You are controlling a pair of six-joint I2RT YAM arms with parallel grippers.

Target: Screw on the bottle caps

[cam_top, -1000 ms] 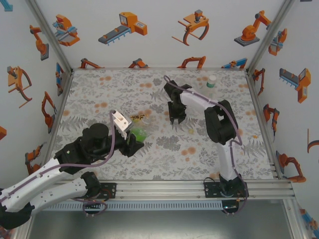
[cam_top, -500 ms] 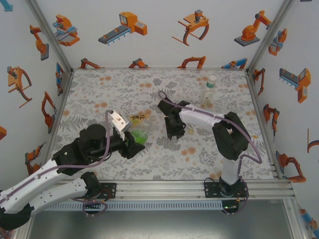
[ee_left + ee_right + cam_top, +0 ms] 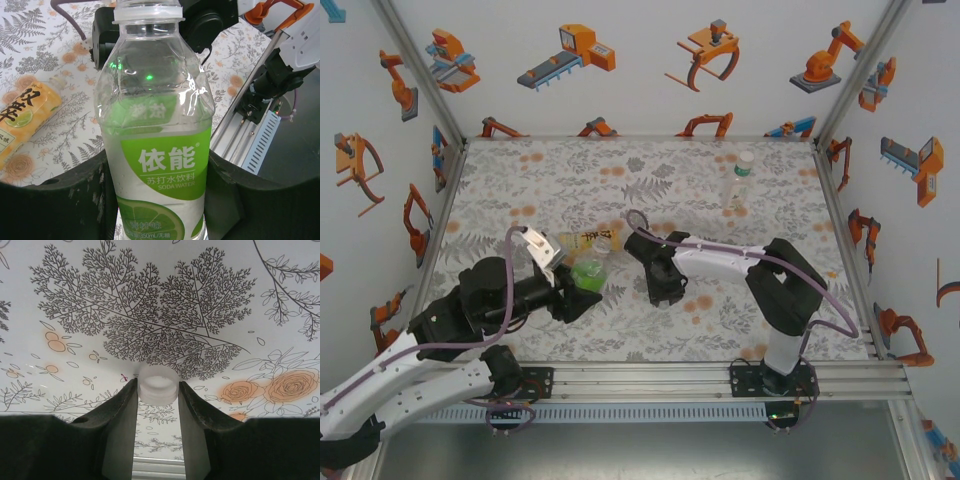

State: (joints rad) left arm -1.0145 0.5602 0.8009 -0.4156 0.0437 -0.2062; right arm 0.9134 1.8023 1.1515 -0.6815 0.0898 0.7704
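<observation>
My left gripper [image 3: 580, 290] [image 3: 157, 205] is shut on a clear bottle with a bright green label [image 3: 588, 272] [image 3: 157, 125]. Its threaded neck [image 3: 147, 12] is bare and points toward the right arm. My right gripper [image 3: 660, 288] [image 3: 157, 392] hovers over the table a little to the right of that bottle. It is shut on a small whitish bottle cap [image 3: 157, 385], pinched at the fingertips with the hollow side facing the camera. An amber-yellow bottle [image 3: 582, 240] [image 3: 20, 120] lies on its side just behind the held bottle.
A third clear bottle with a green-white band [image 3: 743, 175] stands capped at the back right. The floral table mat [image 3: 520, 180] is walled on three sides. An aluminium rail [image 3: 720, 375] [image 3: 250, 125] with the arm bases runs along the near edge.
The right gripper has come from mid-table toward the near left with the cap, closer to the held bottle. The left arm has drawn the bottle slightly left.
</observation>
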